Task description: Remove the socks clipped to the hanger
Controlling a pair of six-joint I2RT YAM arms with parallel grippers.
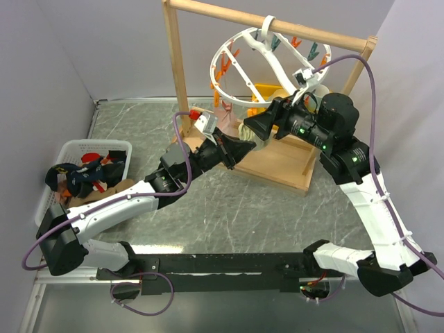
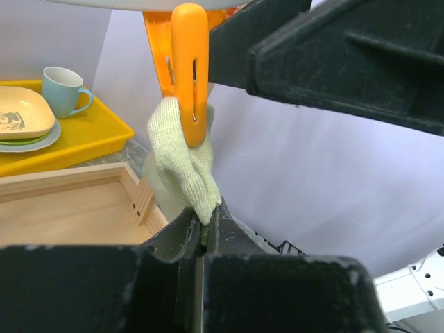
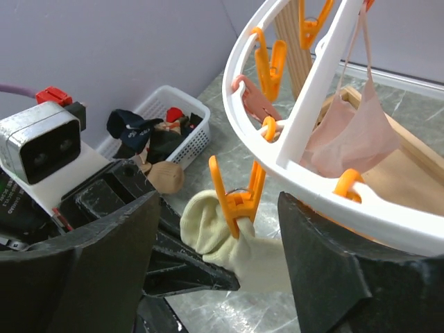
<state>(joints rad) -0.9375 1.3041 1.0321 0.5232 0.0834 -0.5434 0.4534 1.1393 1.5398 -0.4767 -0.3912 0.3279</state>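
Note:
The white ring hanger (image 1: pixel 270 59) hangs from the wooden rail. A pale yellow-green sock (image 2: pixel 182 156) hangs from an orange clip (image 2: pixel 189 69) on its rim. My left gripper (image 2: pixel 202 223) is shut on the sock's lower tip, below the clip. My right gripper (image 3: pixel 218 236) is open, its jaws standing either side of that orange clip (image 3: pixel 239 201) and the sock (image 3: pixel 222 236). In the top view both grippers, left (image 1: pixel 246 147) and right (image 1: pixel 260 125), meet under the ring's near edge. A pale pink sock (image 3: pixel 347 132) and another pink one (image 3: pixel 253 104) stay clipped.
A white basket (image 1: pixel 73 149) at the left holds several removed socks. The wooden frame (image 1: pixel 177 62) stands on a wooden base (image 1: pixel 277 166). A yellow tray (image 2: pixel 90 139) with a mug and plates sits behind it. Several empty orange and teal clips hang on the ring.

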